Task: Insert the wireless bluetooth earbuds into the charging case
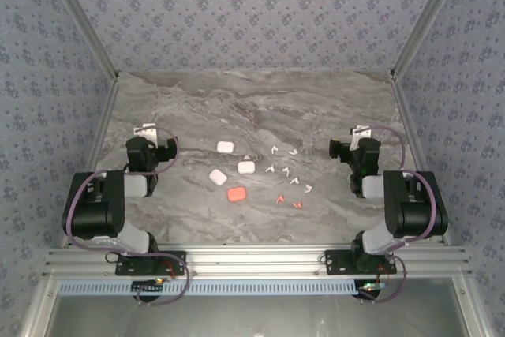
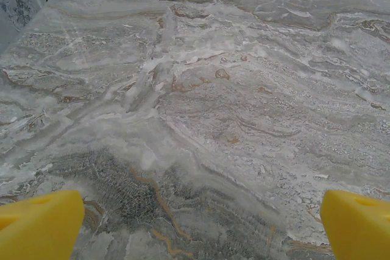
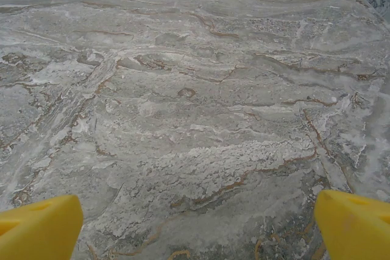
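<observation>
Top external view: a marble-patterned table (image 1: 237,100), with the task's things laid out between the two arms.
White earbuds (image 1: 284,171): about six, loose on the table right of centre, scattered and apart from one another.
Red earbuds (image 1: 278,199): two, close together, nearer the arm bases than the white ones.
White charging cases (image 1: 226,147): three pebble shapes just left of the buds.
Red charging case (image 1: 236,194): beside the red pair, on their left.
Done so far: nothing, by my reckoning; every bud lies on the table and none sits in a case.
Left to do: pick up each bud and seat it in a case.
Long axis: each bud lies flat with its stem along the table. The stems run in mixed directions, but the buds are too small here to say which end is the head.
Left jaws: spread wide, with yellow fingertips (image 2: 42,223) at the corners of the left wrist view and bare table between them. They pinch nothing and are well apart from the cases.
Right jaws: likewise spread, with fingertips (image 3: 39,226) over bare table and nothing held. They are off to the right of the buds.
</observation>
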{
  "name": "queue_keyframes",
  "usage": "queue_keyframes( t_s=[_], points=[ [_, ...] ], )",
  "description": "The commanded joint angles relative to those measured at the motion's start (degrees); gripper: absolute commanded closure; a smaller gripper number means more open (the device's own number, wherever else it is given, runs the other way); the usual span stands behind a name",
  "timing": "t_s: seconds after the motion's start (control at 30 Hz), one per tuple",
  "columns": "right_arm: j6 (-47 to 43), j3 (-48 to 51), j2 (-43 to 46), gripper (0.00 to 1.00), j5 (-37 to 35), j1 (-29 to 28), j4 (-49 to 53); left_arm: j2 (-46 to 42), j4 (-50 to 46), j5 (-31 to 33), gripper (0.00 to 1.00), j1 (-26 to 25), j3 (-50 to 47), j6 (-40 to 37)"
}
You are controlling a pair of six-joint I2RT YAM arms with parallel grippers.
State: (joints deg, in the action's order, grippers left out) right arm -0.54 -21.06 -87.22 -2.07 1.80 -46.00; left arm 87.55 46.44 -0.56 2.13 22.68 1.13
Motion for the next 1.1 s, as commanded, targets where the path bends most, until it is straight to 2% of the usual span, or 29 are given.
queue_keyframes(
  t_s=[0.0,0.57,0.67,0.83,0.9,1.07],
  points=[
    [-0.6,-1.4,0.1,0.0,0.5,0.2,0.1,0.3,0.0,0.6,0.01,-0.4,1.1,0.5],
    [-0.5,-1.4,0.1,0.0,0.9,0.4,0.1,0.2,0.3,0.8,0.01,-0.3,0.9,0.5],
    [-0.2,-1.3,1.0,0.0,2.5,1.1,0.9,-2.9,-1.9,2.1,0.01,-0.5,0.9,0.9],
    [-1.2,-5.6,8.7,0.0,3.8,1.3,15.2,-15.4,-13.3,6.6,0.01,-2.0,2.2,1.3],
    [-0.9,-7.2,12.6,0.0,3.5,1.1,21.6,-21.0,-20.7,7.6,0.01,-2.7,4.6,2.6],
    [-0.1,-13.1,20.7,0.0,5.3,-0.5,39.0,-27.9,-42.3,6.0,0.01,-2.7,13.8,14.8]
  ],
)
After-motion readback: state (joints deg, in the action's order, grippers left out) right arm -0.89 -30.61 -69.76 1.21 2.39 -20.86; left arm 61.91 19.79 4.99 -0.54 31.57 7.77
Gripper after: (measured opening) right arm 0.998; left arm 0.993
